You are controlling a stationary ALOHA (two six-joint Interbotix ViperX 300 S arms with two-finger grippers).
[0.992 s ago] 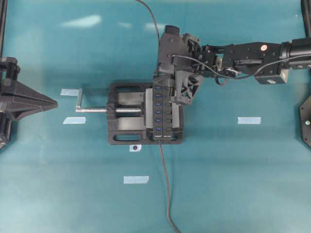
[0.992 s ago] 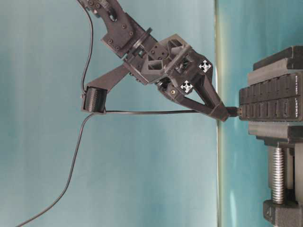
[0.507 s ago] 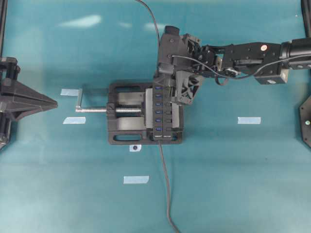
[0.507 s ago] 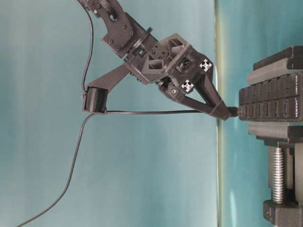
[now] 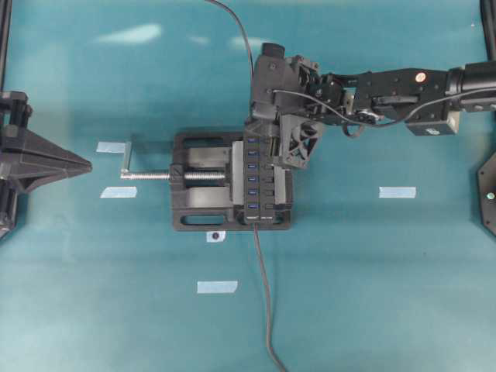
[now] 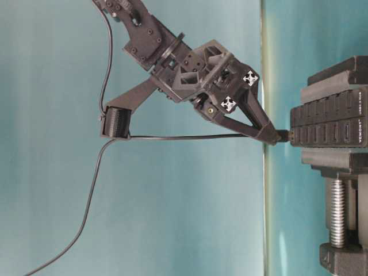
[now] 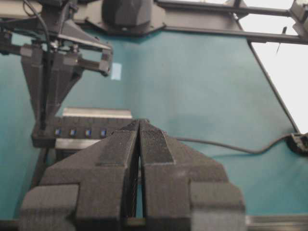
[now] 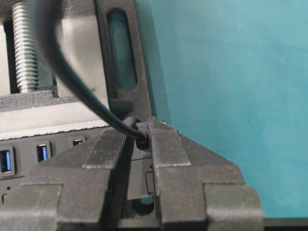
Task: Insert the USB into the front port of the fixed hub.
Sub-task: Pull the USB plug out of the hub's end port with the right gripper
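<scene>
The fixed hub [image 5: 260,184] is a narrow black bar with blue ports, clamped in a black vise [image 5: 203,184]. My right gripper [image 6: 269,137] is shut on the USB's small black plug [image 8: 142,138], which is pressed between its fingertips. The plug [image 6: 283,136] meets the hub's port face [image 6: 328,123] at the end nearest this arm; how deep it sits cannot be told. The USB's thin dark cable [image 6: 172,137] trails back from the plug. My left gripper [image 7: 139,123] is shut and empty at the far left [image 5: 84,164], pointing toward the vise.
The vise's silver screw and handle [image 5: 147,175] stick out to the left. The hub's own dark cable [image 5: 265,302] runs to the near edge. Pale tape strips [image 5: 397,192] [image 5: 217,287] [image 5: 118,192] lie on the teal mat.
My right gripper's fingers have closed tighter on the plug, and the gripper has shifted very slightly. The left arm has not moved.
</scene>
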